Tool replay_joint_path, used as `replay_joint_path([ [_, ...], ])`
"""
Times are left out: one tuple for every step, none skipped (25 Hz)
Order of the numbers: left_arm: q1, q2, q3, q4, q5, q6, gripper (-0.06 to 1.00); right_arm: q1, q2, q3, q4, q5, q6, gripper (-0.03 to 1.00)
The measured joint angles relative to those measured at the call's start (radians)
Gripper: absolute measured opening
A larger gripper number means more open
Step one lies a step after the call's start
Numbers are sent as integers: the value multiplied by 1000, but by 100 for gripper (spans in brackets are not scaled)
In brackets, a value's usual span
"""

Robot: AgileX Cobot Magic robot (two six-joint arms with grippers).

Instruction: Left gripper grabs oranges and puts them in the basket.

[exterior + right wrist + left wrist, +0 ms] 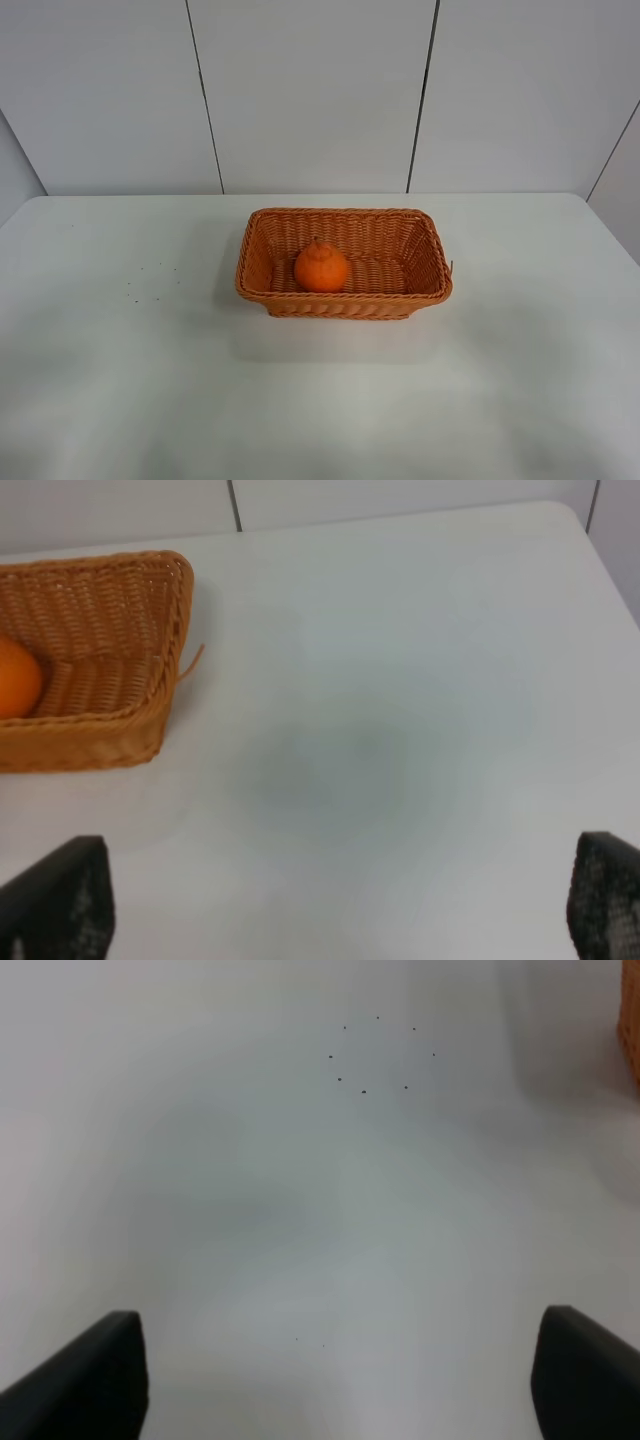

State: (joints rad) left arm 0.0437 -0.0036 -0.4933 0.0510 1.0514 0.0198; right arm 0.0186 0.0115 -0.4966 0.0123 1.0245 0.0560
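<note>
A: Where is the orange [321,267] right now?

B: Inside the basket [420,240], sitting on its floor toward the left half, close to the near wall, knob upward. From the right wrist camera only a slice of it shows, tucked behind the basket's near wall.

A: And the left gripper [340,1380]?

B: Spread wide, nothing between its fingers [85,1380]. It hangs over bare table [120,380], well apart from the basket; only a sliver of wicker shows at the edge of its own view, and a small ring of dark specks [378,1055] lies on the table ahead of it.

A: So the job looks finished?

B: I'd judge so: the fruit is in, and I see no other fruit outside the basket. What's left is parking the arm cleanly. Keep the fingers apart, stay away from the basket's rim so nothing nudges it, and hold height over the table.

A: The right gripper [340,910]?

B: Also wide and empty, to the right of the basket. A loose wicker strand [192,660] pokes out of the basket's corner on that side; best left alone.
</note>
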Motion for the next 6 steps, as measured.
replay_joint_path([
  [0, 0, 0, 0, 0, 0, 88, 0, 0, 0, 0, 0, 0, 69],
  [0, 0, 0, 0, 0, 0, 88, 0, 0, 0, 0, 0, 0, 69],
  [0, 0, 0, 0, 0, 0, 88, 0, 0, 0, 0, 0, 0, 69],
  [0, 0, 0, 0, 0, 0, 88, 0, 0, 0, 0, 0, 0, 69],
  [0, 0, 0, 0, 0, 0, 88, 0, 0, 0, 0, 0, 0, 69],
  [0, 0, 0, 0, 0, 0, 88, 0, 0, 0, 0, 0, 0, 69],
])
